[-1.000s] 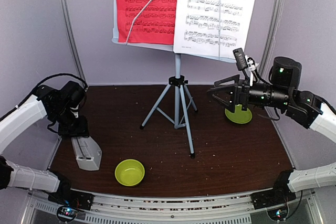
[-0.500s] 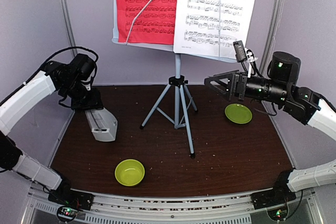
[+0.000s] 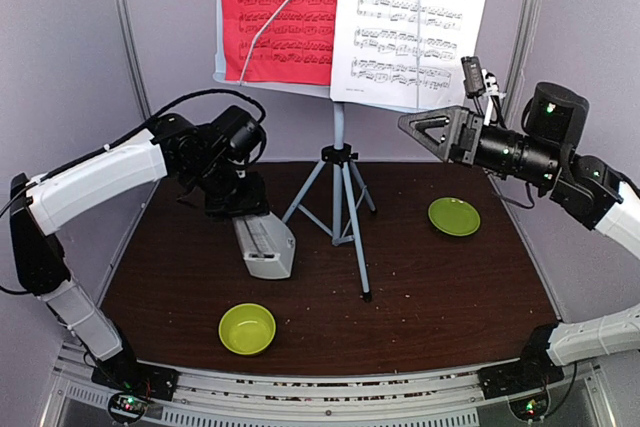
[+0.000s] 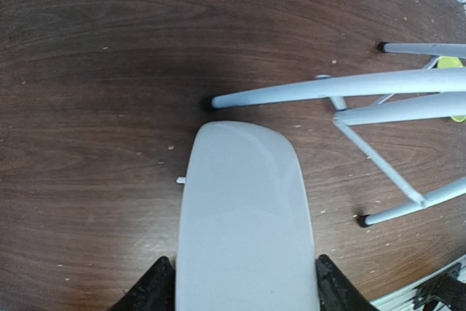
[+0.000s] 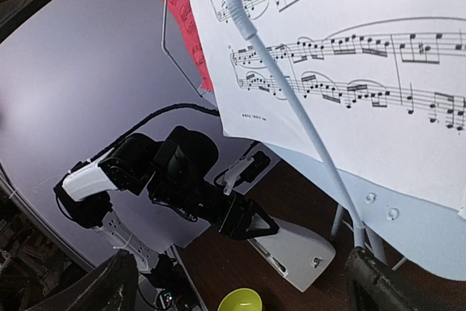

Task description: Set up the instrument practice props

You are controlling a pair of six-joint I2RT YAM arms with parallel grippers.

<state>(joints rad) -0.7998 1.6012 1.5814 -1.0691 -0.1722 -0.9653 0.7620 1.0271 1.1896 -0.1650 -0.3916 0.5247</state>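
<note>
Dark tabletop under smooth pale-grey pyramid metronome

- Left arm: white link shells, black joint housings. A black cable arcs over the wrist end.
- Right arm: same white/black scheme, with a fat black cylindrical motor can and green status LEDs dotted along the black section.
- Wrist camera on the right arm: small black module, with a white clip and thin leads behind it.
- Right fingers: black triangular frames with cut-outs.
- Left fingers: black, rough-textured tips.
- Bases: black blocks, each beside a small board with lit LEDs.
</note>
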